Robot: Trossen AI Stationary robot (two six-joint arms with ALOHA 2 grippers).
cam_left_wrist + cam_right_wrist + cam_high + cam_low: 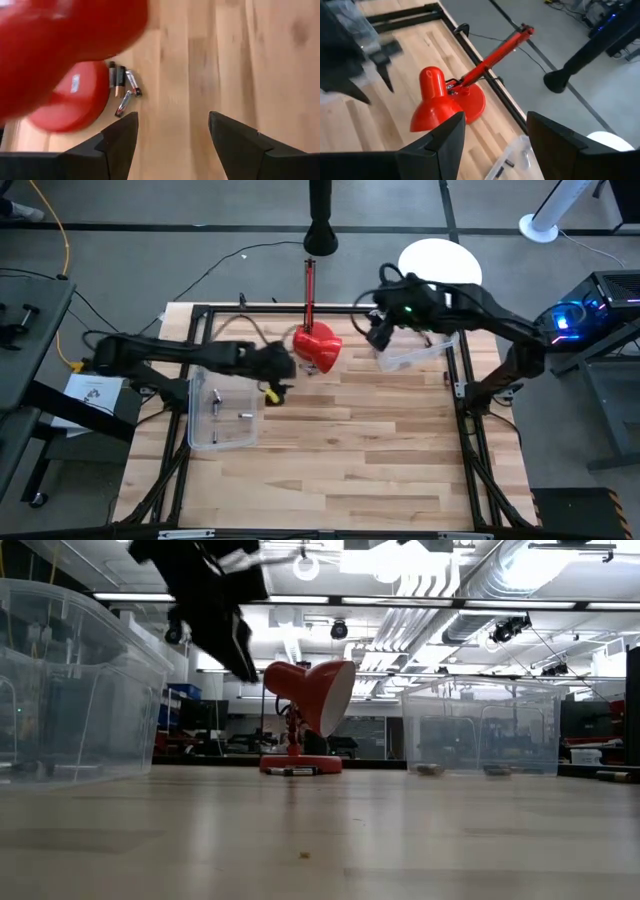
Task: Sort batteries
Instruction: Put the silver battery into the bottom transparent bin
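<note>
Where the red lamp's round base (75, 102) meets the wooden table (210, 60), four loose batteries (125, 90) lie in a small cluster just beside it: slim cylinders, dark and silvery, one with a tan band. More batteries (228, 408) sit as tiny dark and pale slivers on the floor of the clear plastic bin at the left (222, 410), and a few short dark ones (504, 166) lie in the clear bin at the right (415, 352); in the low view they show as small dark lumps (432, 770) on that bin's floor.

Lamp (317, 348): glossy red, dome-shaped shade with pale inside, disc base, thin red arm reaching back past the table's edge. It stands at the table's far middle, between the two bins.

Table: pale wood planks with visible grain, framed by a black metal rail (250, 308).

Left gripper (280, 370): hangs above the table just left of the lamp, between it and the left bin. Its two dark wedge-shaped fingers (122, 137) are spread wide apart, nothing between them; bare wood shows in the gap.

Right gripper (379, 332): raised near the far edge, beside the right bin. Its dark fingers (445, 137) are likewise parted, holding nothing.

Both bins are thin-walled, see-through, rectangular with rounded corners.
</note>
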